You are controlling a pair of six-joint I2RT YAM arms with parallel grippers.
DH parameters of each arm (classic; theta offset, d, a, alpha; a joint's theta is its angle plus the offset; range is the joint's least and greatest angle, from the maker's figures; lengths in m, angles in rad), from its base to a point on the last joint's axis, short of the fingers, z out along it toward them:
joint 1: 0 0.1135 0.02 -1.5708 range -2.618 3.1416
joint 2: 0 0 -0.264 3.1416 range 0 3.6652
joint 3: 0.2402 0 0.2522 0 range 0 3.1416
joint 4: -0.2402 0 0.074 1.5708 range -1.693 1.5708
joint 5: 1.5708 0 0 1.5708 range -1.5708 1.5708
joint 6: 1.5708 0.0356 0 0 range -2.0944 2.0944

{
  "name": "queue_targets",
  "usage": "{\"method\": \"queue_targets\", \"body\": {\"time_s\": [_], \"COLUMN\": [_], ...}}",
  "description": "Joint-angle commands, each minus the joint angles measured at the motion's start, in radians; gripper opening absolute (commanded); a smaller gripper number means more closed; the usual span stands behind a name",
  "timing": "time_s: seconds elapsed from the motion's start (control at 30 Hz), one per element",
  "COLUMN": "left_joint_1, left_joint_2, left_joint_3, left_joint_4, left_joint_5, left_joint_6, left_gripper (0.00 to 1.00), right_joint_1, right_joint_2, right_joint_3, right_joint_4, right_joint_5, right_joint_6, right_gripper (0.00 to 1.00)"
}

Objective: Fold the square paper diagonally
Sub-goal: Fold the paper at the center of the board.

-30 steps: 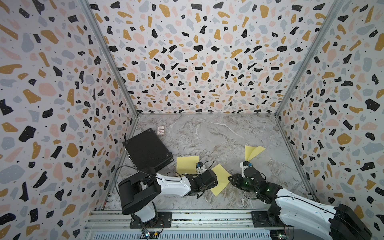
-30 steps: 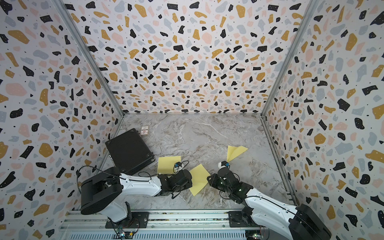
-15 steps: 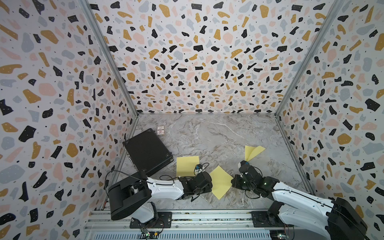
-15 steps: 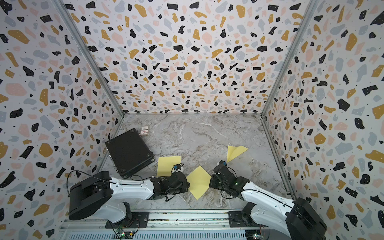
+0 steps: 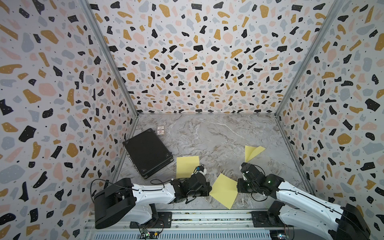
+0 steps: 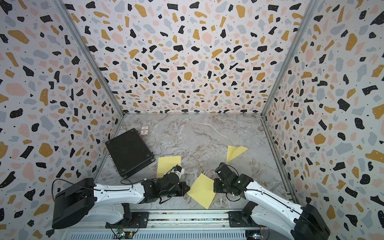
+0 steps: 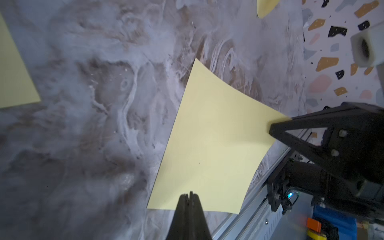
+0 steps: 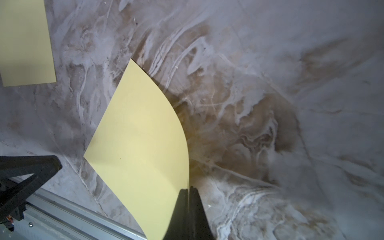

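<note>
The square paper point(image 5: 224, 191) point(image 6: 201, 192), a yellow sheet, lies cornerwise on the marble table near the front rail. My right gripper point(image 5: 238, 186) point(image 8: 189, 189) is shut on its right corner, and the sheet curves up into the jaws. The same pinch shows in the left wrist view, with the right gripper point(image 7: 270, 131) on the paper point(image 7: 214, 141). My left gripper point(image 5: 210, 189) point(image 7: 189, 195) is shut, its tips at the sheet's near left edge. In the right wrist view a strip of table shows between the left gripper point(image 8: 60, 165) and the paper point(image 8: 139, 145).
A black case point(image 5: 148, 154) lies at the left wall, with a flat yellow sheet point(image 5: 187, 167) beside it. A folded yellow paper point(image 5: 252, 152) lies at the right. A small card point(image 5: 161, 131) sits behind the case. The metal rail point(image 5: 207, 216) borders the front.
The paper has slid toward the front. My right gripper has shut on its right corner. My left gripper has drawn back to the left edge, opened briefly and shut again.
</note>
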Motion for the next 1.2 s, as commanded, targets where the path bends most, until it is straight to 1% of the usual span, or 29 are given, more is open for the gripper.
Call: {"method": "queue_targets", "body": {"time_s": [0.0, 0.2, 0.53, 0.77, 0.87, 1.17], "left_joint_1": [-0.003, -0.003, -0.003, -0.002, -0.002, -0.002], "left_joint_2": [0.012, 0.039, 0.082, 0.019, -0.007, 0.036], "left_joint_3": [-0.04, -0.063, -0.053, -0.072, -0.073, -0.06], "left_joint_4": [0.057, 0.086, 0.067, 0.077, 0.077, 0.093], "left_joint_5": [0.07, 0.082, 0.066, 0.044, 0.023, 0.017], "left_joint_6": [0.027, 0.015, 0.015, 0.021, 0.024, 0.028], "left_gripper": [0.0, 0.0, 0.0, 0.0, 0.03, 0.03], "right_joint_1": [0.0, 0.0, -0.001, 0.0, -0.001, 0.0], "right_joint_2": [-0.011, 0.007, -0.008, -0.01, -0.01, -0.013], "right_joint_3": [0.011, 0.001, -0.001, -0.013, -0.021, -0.032], "right_joint_4": [-0.046, -0.005, 0.001, 0.013, 0.026, 0.061], "right_joint_5": [0.022, 0.0, -0.006, -0.009, -0.018, -0.048], "right_joint_6": [0.003, 0.013, 0.017, 0.027, 0.033, 0.045], "right_gripper": [0.0, 0.0, 0.0, 0.0, 0.0, 0.0]}}
